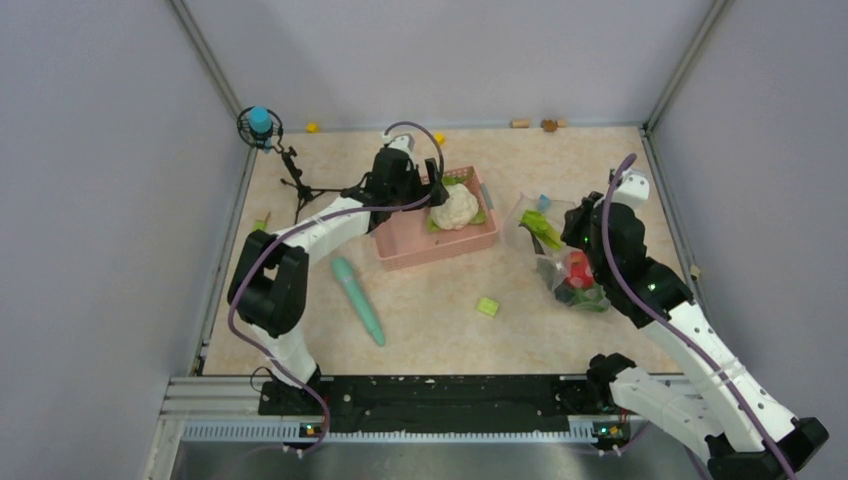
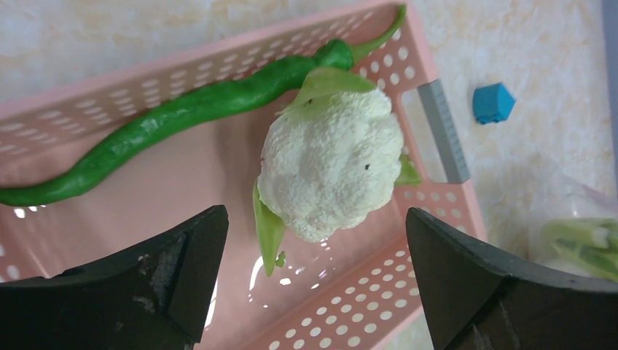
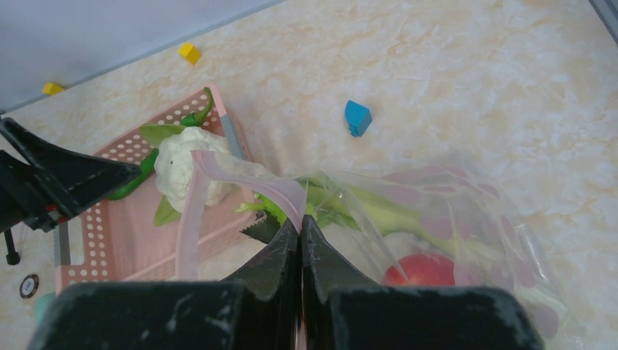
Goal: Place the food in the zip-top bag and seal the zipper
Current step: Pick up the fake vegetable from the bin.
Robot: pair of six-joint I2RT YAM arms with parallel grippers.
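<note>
A white cauliflower (image 2: 331, 164) with pale green leaves lies in the pink basket (image 2: 131, 226) beside a long green pepper (image 2: 182, 117); it also shows in the top view (image 1: 455, 208). My left gripper (image 2: 313, 284) is open, its jaws wide apart just above the cauliflower. My right gripper (image 3: 300, 222) is shut on the pinkish zipper strip (image 3: 240, 175) of the clear zip-top bag (image 3: 444, 226), holding its mouth up. Inside the bag I see a red tomato (image 3: 423, 270), a pale leek stalk (image 3: 386, 211) and dark leafy pieces (image 1: 590, 298).
A long teal stick (image 1: 358, 300) lies on the table left of centre. A small yellow-green block (image 1: 487, 306) sits in front of the basket. A blue block (image 3: 357, 117) lies beyond the bag. A small tripod (image 1: 290, 175) stands at the back left.
</note>
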